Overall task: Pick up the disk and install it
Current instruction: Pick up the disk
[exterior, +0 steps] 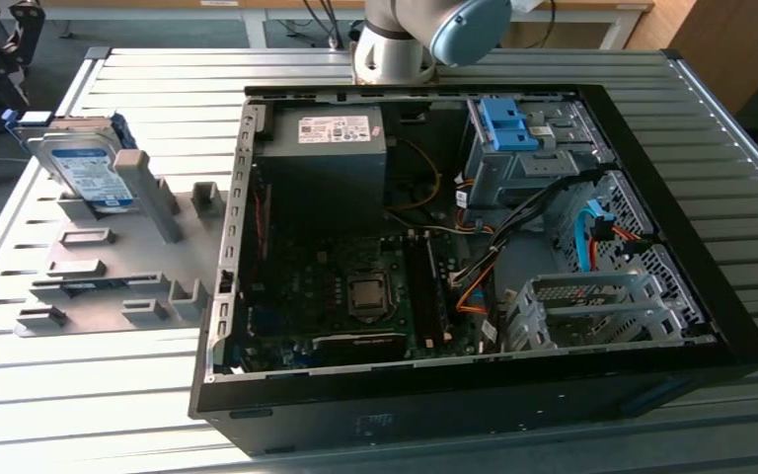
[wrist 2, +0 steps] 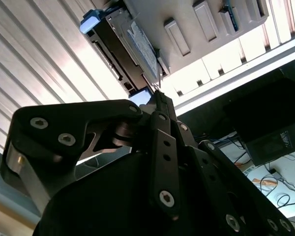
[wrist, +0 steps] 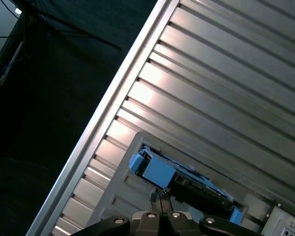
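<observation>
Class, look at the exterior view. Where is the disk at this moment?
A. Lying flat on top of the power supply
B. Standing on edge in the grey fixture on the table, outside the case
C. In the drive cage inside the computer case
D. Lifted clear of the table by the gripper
B: the disk stands on edge in the grey fixture at the exterior view's left, outside the open computer case.
</observation>
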Controlling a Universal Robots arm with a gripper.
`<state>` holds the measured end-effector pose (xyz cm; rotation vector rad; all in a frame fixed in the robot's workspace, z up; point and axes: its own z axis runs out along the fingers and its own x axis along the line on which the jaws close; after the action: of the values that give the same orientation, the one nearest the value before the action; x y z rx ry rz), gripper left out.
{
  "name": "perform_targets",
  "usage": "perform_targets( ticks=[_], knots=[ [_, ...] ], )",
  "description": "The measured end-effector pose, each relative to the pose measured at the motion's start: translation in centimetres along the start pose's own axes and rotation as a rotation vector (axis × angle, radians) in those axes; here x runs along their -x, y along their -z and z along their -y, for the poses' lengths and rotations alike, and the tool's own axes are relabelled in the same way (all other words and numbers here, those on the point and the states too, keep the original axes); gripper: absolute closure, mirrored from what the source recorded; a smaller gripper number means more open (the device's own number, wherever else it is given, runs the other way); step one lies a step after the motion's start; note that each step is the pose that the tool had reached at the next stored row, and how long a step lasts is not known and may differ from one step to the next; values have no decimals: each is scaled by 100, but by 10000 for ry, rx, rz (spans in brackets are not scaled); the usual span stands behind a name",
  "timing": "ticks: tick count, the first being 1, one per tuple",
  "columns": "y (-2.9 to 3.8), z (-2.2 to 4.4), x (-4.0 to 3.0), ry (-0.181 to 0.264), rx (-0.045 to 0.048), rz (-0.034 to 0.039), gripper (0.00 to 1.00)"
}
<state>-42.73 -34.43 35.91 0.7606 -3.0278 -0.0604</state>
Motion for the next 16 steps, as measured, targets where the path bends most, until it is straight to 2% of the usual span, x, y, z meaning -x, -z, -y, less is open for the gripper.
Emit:
perform_targets(
  ticks=[5,16],
  knots=[
    [0,0,0,339,-3,-15,89],
    [0,0,0,382,-3,-16,89]
  ],
)
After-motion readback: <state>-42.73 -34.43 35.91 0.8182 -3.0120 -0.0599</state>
